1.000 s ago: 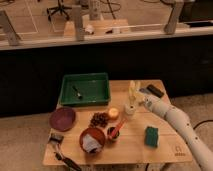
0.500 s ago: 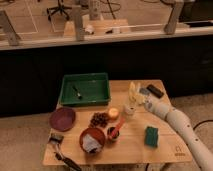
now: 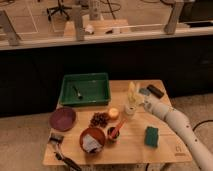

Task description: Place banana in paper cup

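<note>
End effector (image 3: 140,102): located at the 3 o'clock side of the paper cup, at the tip of the white arm that enters from the 5 o'clock corner of the view.
End effector state: fingers closed; the lower part of the banana appears to be held between them, though the contact itself is too small to confirm.
Banana (image 3: 131,93): pale yellow, standing nearly upright, its lower end at or just inside the rim of the cup.
Paper cup (image 3: 130,109): small, white, upright on the tabletop (image 3: 125,145), toward its 3 o'clock edge, just beside the small yellow-orange object (image 3: 113,113) at its 9 o'clock.
Neighbouring items: green tray (image 3: 86,89) at 10 o'clock of the cup; terracotta bowl (image 3: 92,139) at 7 o'clock; green sponge (image 3: 151,136) at 5 o'clock.
Step in hand: lowering the banana into the cup, judged nearly complete.
Procedure: keep the fruit vertical and centred over the rim; descend slowly; release only when the lower end rests on the cup floor; retract toward 3 o'clock without brushing the cup, which is light and likely to tip.
Change from earlier frame: banana and arm sit in almost the same place as half a second ago; no clear descent is discernible.
</note>
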Robot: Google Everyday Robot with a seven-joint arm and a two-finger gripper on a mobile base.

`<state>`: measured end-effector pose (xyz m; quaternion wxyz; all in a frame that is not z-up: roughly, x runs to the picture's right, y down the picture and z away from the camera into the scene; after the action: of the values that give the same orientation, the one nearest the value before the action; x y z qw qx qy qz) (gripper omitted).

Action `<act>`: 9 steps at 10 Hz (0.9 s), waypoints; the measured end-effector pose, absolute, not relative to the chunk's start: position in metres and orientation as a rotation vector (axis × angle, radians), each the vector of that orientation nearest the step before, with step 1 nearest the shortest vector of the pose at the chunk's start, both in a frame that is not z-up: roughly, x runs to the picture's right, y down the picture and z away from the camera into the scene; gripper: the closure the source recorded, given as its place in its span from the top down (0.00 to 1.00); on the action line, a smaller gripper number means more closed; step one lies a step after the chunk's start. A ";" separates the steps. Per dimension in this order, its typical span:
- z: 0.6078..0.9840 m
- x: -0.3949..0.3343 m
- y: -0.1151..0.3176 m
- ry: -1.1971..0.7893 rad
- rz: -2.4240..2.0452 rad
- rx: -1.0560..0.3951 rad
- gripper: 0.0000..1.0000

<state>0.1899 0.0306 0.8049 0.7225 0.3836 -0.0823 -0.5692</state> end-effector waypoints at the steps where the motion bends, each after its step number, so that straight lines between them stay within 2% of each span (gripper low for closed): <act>1: 0.805 0.190 0.028 -0.159 -1.274 0.858 0.00; 9: 0.812 0.193 0.030 -0.041 -1.446 0.943 0.00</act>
<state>0.1930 0.0304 0.8124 0.6499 0.4150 -0.0182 -0.6364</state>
